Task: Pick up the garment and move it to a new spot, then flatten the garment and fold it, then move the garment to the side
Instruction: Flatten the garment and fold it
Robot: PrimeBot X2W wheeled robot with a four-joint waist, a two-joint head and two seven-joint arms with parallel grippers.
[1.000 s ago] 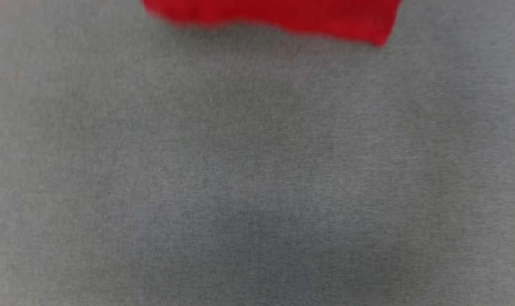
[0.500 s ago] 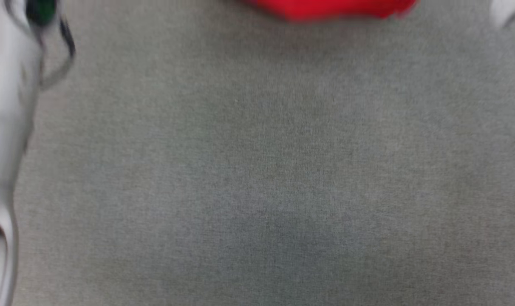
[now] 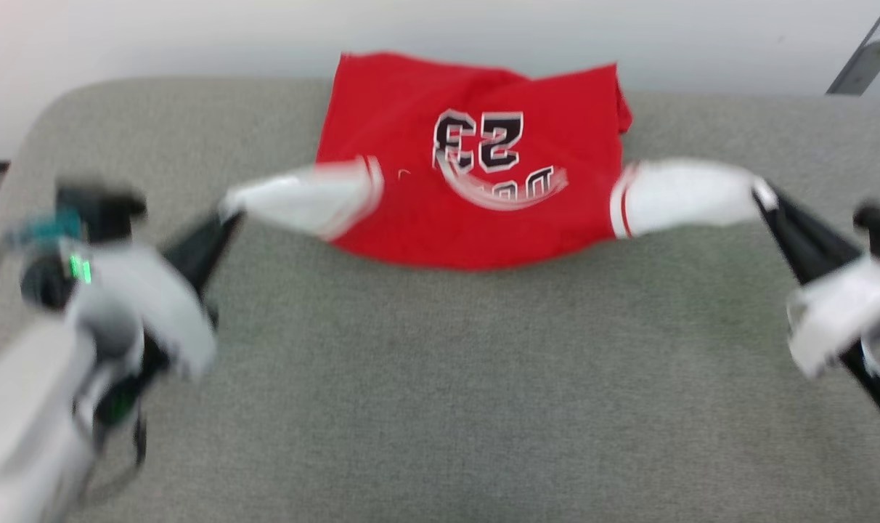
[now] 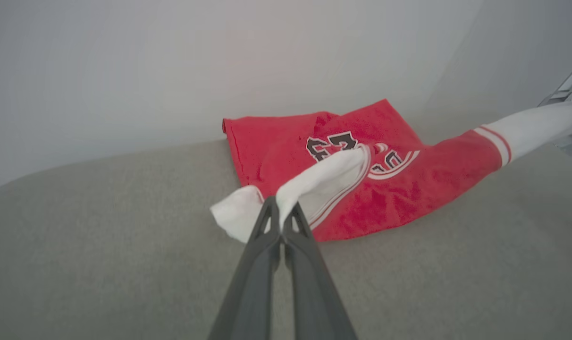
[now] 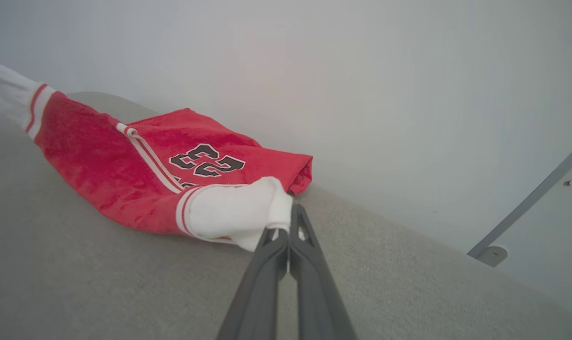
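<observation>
The garment [image 3: 476,189], a red jersey T-shirt with white sleeves and a black "23", lies at the far middle of the grey surface, number side up. My left gripper [image 3: 229,218] is shut on the tip of its left white sleeve [image 4: 323,184]. On the other side my right gripper [image 3: 763,192] is shut on the right white sleeve [image 5: 234,208]. Both sleeves are pulled outward and lifted a little, while the red body [image 5: 125,156] sags onto the surface. Stripe trim shows at each sleeve seam.
A grey fabric-covered surface [image 3: 440,392] stretches toward me, with a rounded far left corner [image 3: 55,102]. A pale wall [image 3: 193,29] stands right behind the garment. A grey metal bar [image 5: 526,208] slants at the far right.
The head camera has tilted up, so the whole garment and both arms have come into the picture. Whether the garment itself moved cannot be told from the blurred earlier frames.
</observation>
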